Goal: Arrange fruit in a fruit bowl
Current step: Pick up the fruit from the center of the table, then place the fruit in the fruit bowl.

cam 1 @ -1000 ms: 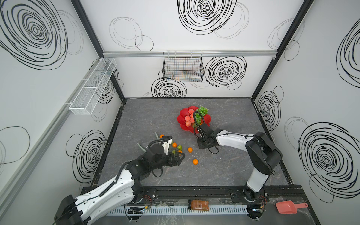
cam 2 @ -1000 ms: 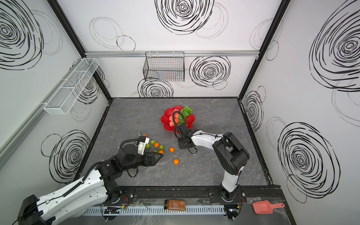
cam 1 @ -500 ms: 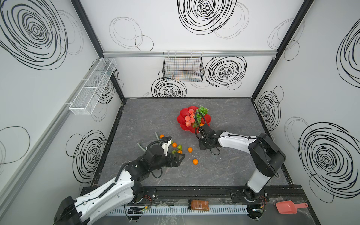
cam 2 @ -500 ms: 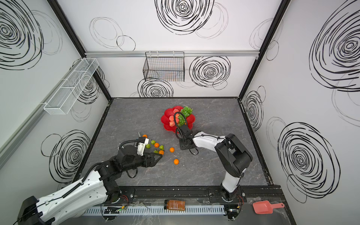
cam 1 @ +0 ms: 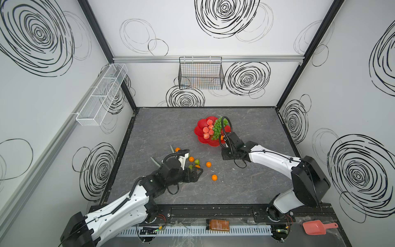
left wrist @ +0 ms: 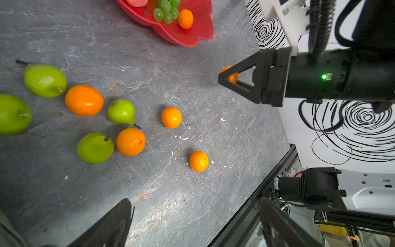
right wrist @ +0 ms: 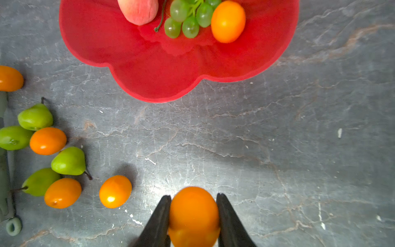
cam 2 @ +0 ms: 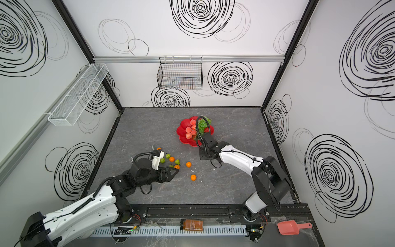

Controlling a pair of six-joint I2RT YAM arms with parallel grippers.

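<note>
The red scalloped fruit bowl (cam 1: 200, 130) (cam 2: 183, 129) (right wrist: 160, 74) (left wrist: 192, 34) holds pink peaches (cam 1: 206, 129), a bunch of green grapes (right wrist: 188, 19) and one tangerine (right wrist: 227, 21). Just in front of the bowl, low over the table, my right gripper (right wrist: 193, 196) (cam 1: 225, 157) (left wrist: 221, 79) is shut on another tangerine (right wrist: 193, 213). Several loose tangerines (cam 1: 208, 164) (left wrist: 171, 117) and green pears (left wrist: 121, 112) (cam 1: 196, 161) lie on the table's left half. My left gripper (cam 1: 198, 171) (left wrist: 192, 224) hovers open beside that cluster with nothing between its fingers.
A pale green utensil (right wrist: 4, 171) lies left of the loose fruit. A black wire basket (cam 1: 201, 73) hangs on the back wall and a white mesh rack (cam 1: 100, 94) on the left wall. An amber jar (cam 1: 217, 225) and a pink scoop (cam 1: 314, 227) sit past the front rail.
The right arm's elbow has swung a little to the right and its gripper has shifted slightly the same way in front of the bowl. The left arm and loose fruit have not moved.
</note>
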